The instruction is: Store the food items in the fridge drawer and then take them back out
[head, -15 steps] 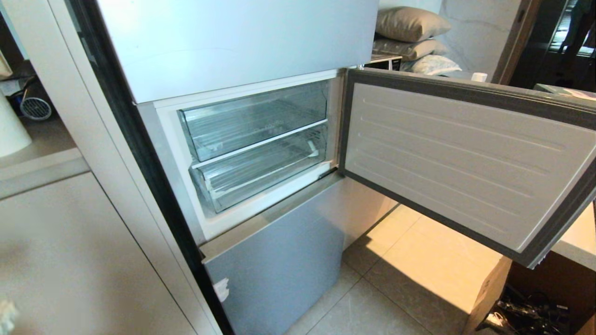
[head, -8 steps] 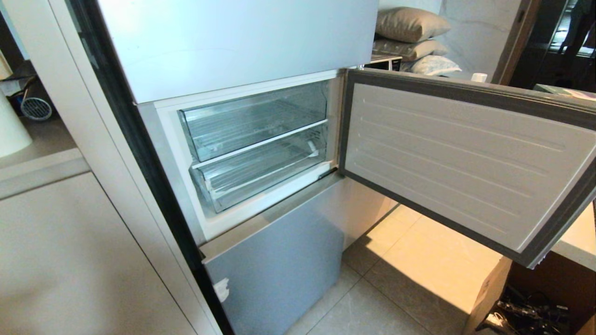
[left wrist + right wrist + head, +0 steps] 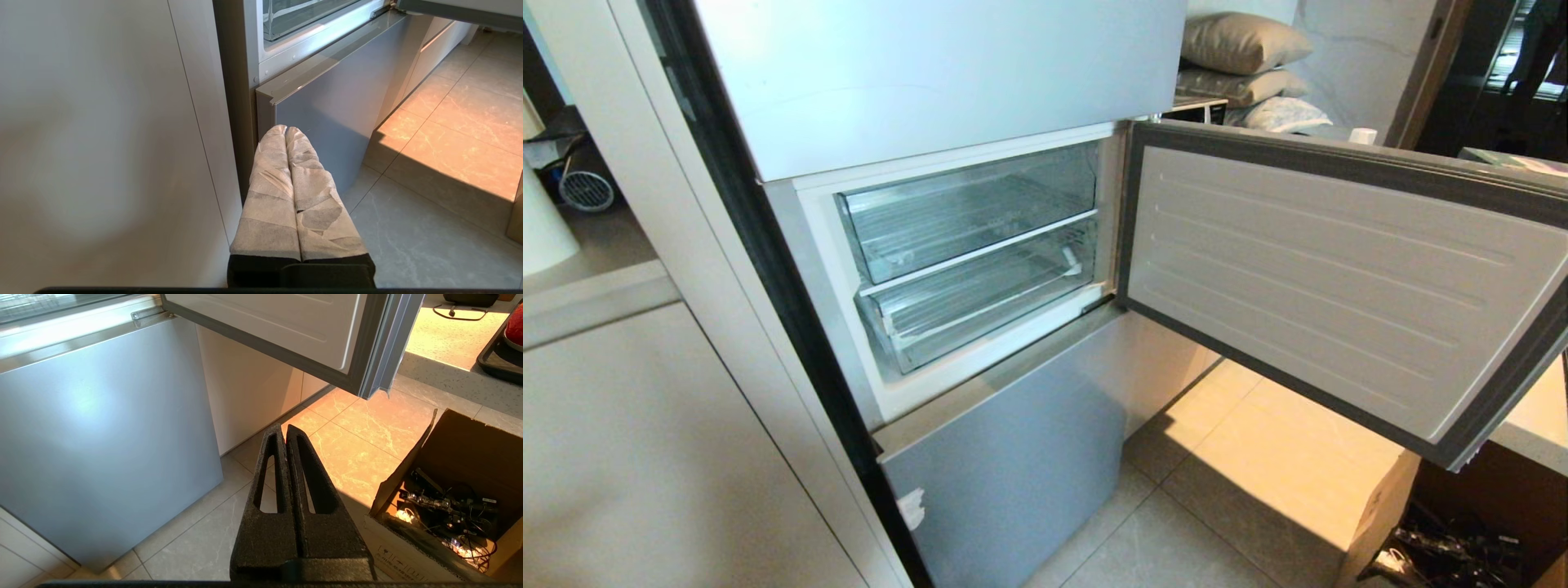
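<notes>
Head view only: fridge (image 3: 947, 82) middle door swung wide, fridge drawer (image 3: 980, 306) pushed in, nothing visible inside — no arms. Wrist views only: left gripper (image 3: 286, 130) pressed together low by bottom panel; right gripper (image 3: 284, 428) together above floor, cardboard box (image 3: 441, 506) beside.

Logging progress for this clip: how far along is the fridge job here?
Done: the fridge middle door is swung open. The two clear drawers sit pushed in and look empty. Nothing is in hand: left gripper and right gripper are shut, empty, low by the bottom panel. A red item waits on a tray. Whether storing happened already, I cannot tell.
</notes>
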Available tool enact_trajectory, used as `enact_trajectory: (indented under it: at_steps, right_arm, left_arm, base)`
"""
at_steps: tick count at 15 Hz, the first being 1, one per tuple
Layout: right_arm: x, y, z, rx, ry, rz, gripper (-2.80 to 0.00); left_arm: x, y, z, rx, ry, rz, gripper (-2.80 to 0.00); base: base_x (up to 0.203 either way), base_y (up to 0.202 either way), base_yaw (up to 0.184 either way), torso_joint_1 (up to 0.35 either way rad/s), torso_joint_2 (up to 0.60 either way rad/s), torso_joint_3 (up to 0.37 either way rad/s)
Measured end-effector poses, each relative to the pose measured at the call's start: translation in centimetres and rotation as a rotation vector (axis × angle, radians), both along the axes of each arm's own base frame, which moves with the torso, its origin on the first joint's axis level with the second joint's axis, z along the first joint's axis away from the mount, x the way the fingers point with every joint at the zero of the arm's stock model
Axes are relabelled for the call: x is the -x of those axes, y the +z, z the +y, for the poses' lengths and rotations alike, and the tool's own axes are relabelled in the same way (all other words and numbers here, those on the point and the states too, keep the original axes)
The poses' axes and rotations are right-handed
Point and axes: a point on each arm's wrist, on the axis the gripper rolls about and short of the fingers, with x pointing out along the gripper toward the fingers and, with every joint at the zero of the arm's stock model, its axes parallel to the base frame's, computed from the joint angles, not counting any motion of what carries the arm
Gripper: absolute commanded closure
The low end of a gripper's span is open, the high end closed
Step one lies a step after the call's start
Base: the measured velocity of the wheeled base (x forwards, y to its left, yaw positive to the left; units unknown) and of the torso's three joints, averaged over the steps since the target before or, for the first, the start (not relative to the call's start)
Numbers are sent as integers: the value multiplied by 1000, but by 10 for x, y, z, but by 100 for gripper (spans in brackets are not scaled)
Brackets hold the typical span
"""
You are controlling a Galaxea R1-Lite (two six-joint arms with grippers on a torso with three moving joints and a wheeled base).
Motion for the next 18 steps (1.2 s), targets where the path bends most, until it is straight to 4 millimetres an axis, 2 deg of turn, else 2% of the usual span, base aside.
enact_trajectory:
  at_steps: [11, 13, 16, 18]
  right_arm:
    - [0, 0, 0, -8, -1, 1, 0]
    - [1, 5, 0, -23, -9, -5, 0]
    - [5, 57, -1, -162, -52, -89, 0]
    - [-6, 96, 0, -317, -109, -116, 0]
  left_arm:
    - [0, 0, 0, 12, 0, 0, 0]
    - [0, 0, 0, 13, 1, 0, 0]
    - [0, 0, 0, 13, 1, 0, 0]
    - [0, 0, 0, 13, 1, 0, 0]
  base:
    - [0, 0, 0, 0, 0, 0]
    - [0, 0, 0, 0, 0, 0]
    - [0, 0, 0, 0, 0, 0]
    - [0, 0, 0, 0, 0, 0]
